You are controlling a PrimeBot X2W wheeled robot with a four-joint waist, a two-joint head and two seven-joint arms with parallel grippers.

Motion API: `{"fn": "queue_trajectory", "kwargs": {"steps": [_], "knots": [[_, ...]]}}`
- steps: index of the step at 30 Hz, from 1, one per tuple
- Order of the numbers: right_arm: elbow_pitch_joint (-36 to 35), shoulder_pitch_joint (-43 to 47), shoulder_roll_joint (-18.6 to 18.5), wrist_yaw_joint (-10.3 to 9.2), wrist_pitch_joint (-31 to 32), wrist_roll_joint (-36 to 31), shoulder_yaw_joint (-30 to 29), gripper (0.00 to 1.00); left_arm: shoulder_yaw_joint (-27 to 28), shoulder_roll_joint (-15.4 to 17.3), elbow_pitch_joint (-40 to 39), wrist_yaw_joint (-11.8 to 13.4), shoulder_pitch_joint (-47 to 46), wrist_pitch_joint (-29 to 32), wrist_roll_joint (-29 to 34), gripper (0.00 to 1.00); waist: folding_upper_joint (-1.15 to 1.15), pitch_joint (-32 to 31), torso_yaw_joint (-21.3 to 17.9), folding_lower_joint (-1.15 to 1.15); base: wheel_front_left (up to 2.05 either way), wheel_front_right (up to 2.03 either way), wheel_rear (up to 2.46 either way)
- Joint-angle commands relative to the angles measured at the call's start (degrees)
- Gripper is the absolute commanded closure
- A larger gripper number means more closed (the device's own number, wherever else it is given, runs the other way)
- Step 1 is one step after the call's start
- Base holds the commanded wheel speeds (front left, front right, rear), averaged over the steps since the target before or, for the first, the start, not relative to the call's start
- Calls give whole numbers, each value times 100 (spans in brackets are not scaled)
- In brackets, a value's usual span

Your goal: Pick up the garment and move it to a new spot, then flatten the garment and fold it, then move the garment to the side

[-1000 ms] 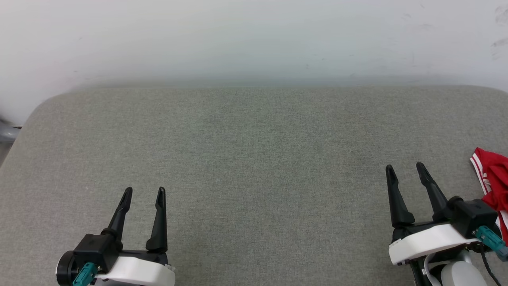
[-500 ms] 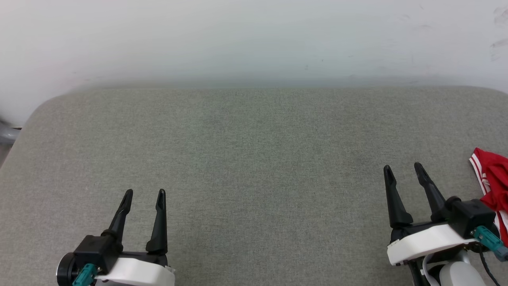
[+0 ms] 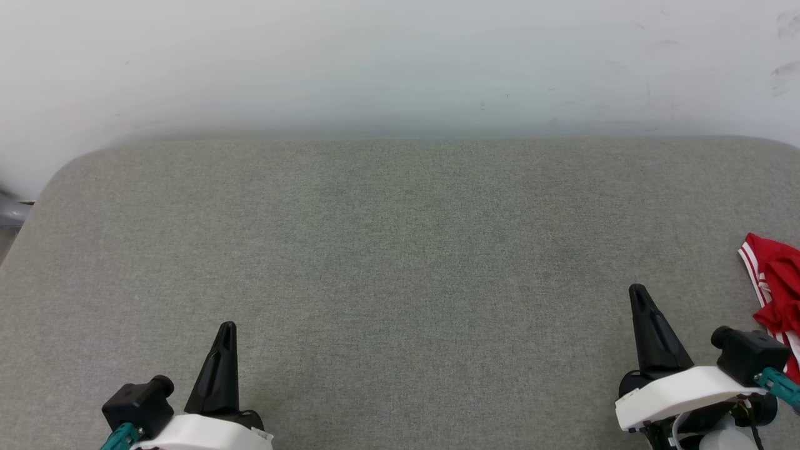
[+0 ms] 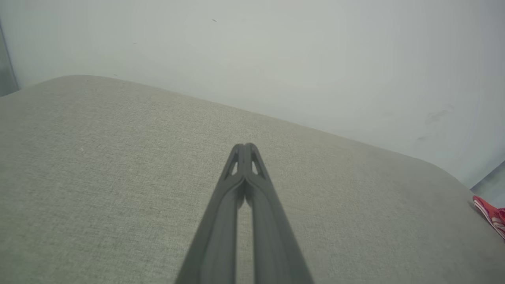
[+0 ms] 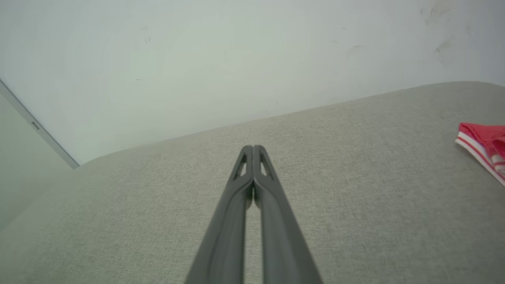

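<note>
1. Left hand (image 3: 226,326), low left in the head view: fingers pressed together tip to tip, nothing between them. The left wrist view (image 4: 245,146) shows the same, tips above bare cloth surface.
2. Middle: grey fabric-covered tabletop (image 3: 400,250) with a pale wall (image 3: 400,62) behind it. Nothing lies between my two hands.
3. Right hand (image 3: 637,289), low right: also fully closed and empty, confirmed in the right wrist view (image 5: 252,148).
4. The garment (image 3: 778,281) is at the far right edge of the tabletop, just beyond my right wrist. Red cloth with red-white striped trim, bunched, mostly cut off by the frame. I also catch a corner of it in the left wrist view (image 4: 491,211) and the right wrist view (image 5: 483,138). I can't tell if it touches my wrist housing.
5. Stage: my judgement is this fits either the garment waiting at the edge for pickup, or already parked at the side. The visible part looks rumpled rather than squared, but too little shows to settle it.
6. Doing it well either way: keep my right wrist clear of the trim so I don't drag the cloth, and get the whole garment in view before judging its fold.
7. Containers: none that I can see. The garment lies directly on the tabletop.
</note>
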Motion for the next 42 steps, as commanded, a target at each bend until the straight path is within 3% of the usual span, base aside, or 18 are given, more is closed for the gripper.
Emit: {"fn": "queue_trajectory", "kwargs": {"steps": [1, 15, 42], "knots": [[-68, -95, 5, -1, 44, 251, -30, 100, 3, 42, -52, 4, -169, 35, -252, 100, 0, -3, 0, 0, 0, 0, 0], [-25, -127, 11, -1, 359, 1602, -139, 100, 18, 92, 140, -5, -337, 341, -1663, 100, 0, -26, -5, 0, 0, 0, 0], [45, -182, 21, -3, 842, 3611, -308, 100, 92, 131, 365, -12, -554, 830, -3728, 100, 0, -69, -13, 0, 0, 0, 0]]}}
